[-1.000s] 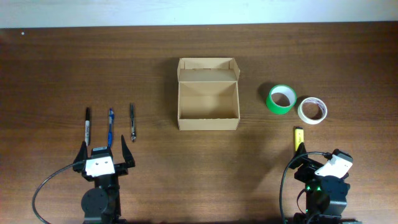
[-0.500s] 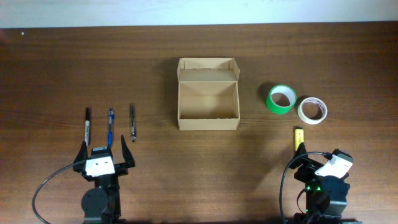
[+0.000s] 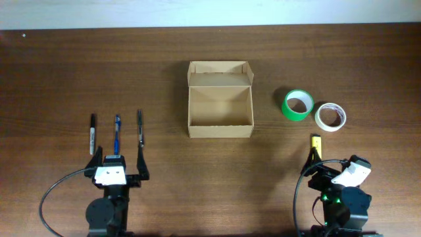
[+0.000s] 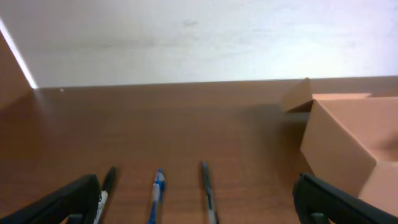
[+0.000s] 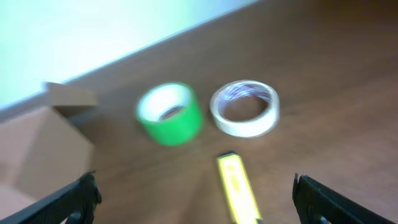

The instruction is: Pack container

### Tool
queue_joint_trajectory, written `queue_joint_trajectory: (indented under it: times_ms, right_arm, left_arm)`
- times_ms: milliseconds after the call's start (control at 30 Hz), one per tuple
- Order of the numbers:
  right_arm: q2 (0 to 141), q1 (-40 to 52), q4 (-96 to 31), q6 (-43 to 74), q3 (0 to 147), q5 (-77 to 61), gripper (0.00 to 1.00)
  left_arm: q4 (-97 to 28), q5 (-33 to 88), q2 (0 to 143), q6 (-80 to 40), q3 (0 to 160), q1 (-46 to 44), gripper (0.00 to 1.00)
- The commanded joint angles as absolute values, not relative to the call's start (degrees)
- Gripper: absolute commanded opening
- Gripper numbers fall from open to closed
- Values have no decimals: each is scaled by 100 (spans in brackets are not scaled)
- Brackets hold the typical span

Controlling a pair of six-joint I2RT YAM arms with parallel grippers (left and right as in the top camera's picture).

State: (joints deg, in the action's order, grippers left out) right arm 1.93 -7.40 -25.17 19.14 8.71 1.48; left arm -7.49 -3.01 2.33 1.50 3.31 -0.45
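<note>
Dark brown wood table (image 3: 59, 72) fills the overhead view, with a pale wall strip along its far edge. Well to the left of the container (image 3: 220, 105) lie 3 pens side by side, apart from one another, all pointing toward the wall: a black pen (image 3: 92, 131) farthest from the container, a blue pen (image 3: 118, 133) in the middle, and a dark grey pen (image 3: 139, 128) nearest to it. The left gripper (image 4: 196, 193) sits just on the near side of these pens, its 2 fingers spread wide and holding nothing.

The container stands near the middle of the table, a tan cardboard box with its flap lid folded back on the wall side and its bare floor showing.

To the right of the container, a green tape roll (image 3: 297, 105) lies flat, with a white tape roll (image 3: 330, 116) touching or just beside it, farther out. A small yellow item (image 3: 316, 141), blurred in the wrist view, lies nearer than the rolls. The right gripper (image 5: 196, 190) is right of the container at the near edge, fingers wide apart and bare.
</note>
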Motion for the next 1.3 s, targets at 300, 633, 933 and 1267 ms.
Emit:
queue_joint_trajectory:
  times_ms: [300, 633, 933, 1267]
  right_arm:
    - [3188, -779, -3841, 919, 4202, -16, 99]
    - [6584, -779, -6320, 773, 8829, -475, 99]
    - [8764, -779, -7063, 799, 10698, -475, 98]
    - [11218, -781, -7583, 773, 11021, -755, 86]
  left_arm:
    - [-1629, -248, 5006, 1090, 4482, 613, 99]
    - [-3304, 1131, 8788, 1129, 8272, 1273, 99]
    - [-3415, 1160, 9625, 1127, 8521, 1415, 99]
    - [-3417, 1160, 9734, 1127, 8521, 1415, 99]
